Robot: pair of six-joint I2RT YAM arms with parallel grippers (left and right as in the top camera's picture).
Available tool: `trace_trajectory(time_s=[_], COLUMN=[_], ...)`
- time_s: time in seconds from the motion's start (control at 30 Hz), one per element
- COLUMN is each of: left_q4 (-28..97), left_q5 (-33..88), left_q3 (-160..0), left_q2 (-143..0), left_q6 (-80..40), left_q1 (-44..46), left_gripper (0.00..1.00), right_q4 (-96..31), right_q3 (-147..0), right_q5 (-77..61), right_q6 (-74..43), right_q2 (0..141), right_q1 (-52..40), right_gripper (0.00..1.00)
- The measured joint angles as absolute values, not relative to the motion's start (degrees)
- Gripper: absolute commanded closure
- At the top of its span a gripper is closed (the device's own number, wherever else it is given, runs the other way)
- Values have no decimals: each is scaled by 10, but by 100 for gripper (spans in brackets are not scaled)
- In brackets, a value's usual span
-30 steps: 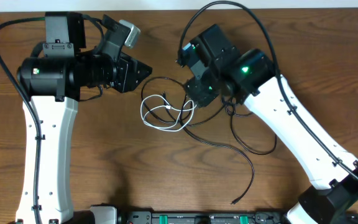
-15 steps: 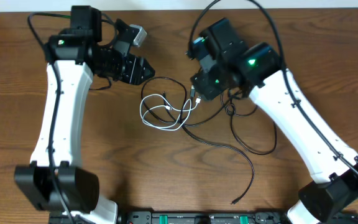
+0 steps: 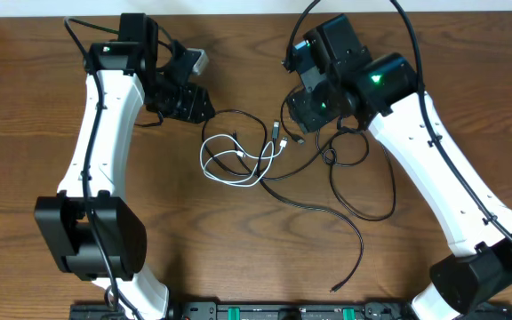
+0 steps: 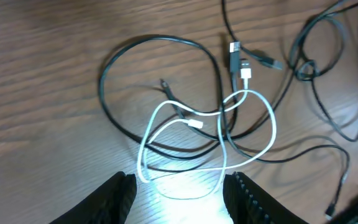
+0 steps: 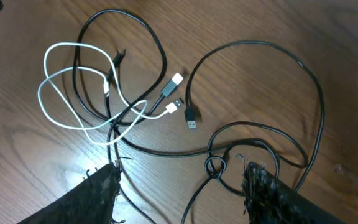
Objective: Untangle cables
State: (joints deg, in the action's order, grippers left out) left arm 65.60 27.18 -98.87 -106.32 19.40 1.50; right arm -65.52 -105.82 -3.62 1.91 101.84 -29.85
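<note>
Cables point(image 4: 221, 112) left tangled on table ahead of left gripper point(image 4: 179, 185) and right gripper point(image 5: 182, 180); both jaws held apart, nothing clasped.

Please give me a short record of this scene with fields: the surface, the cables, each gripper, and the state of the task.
surface: wooden table
white cable: lies in loops, crossing over the black cables
black cables: several, spread from the middle toward the right arm's side; one has a small tight loop
plug ends: a few lie close together near the middle
left gripper: open, above the white loops, holding nothing
right gripper: open, above the black cables, holding nothing
task state: cables not yet untangled
</note>
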Motion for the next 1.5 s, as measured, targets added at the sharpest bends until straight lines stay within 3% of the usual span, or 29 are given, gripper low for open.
trace_trajectory(time_s=[0.7, 1.5], left_q4=[663, 667], left_q5=[251, 252], left_q3=[-978, -978], left_q2=[-1186, -1201], left_q6=[192, 193], left_q1=[15, 16], left_gripper=[49, 49], right_q4=[-650, -649], right_q3=[-1058, -1058], right_q5=[-36, -36], right_q6=[22, 22], right_q2=[1018, 1018], right_q1=[-290, -288], right_gripper=[38, 37])
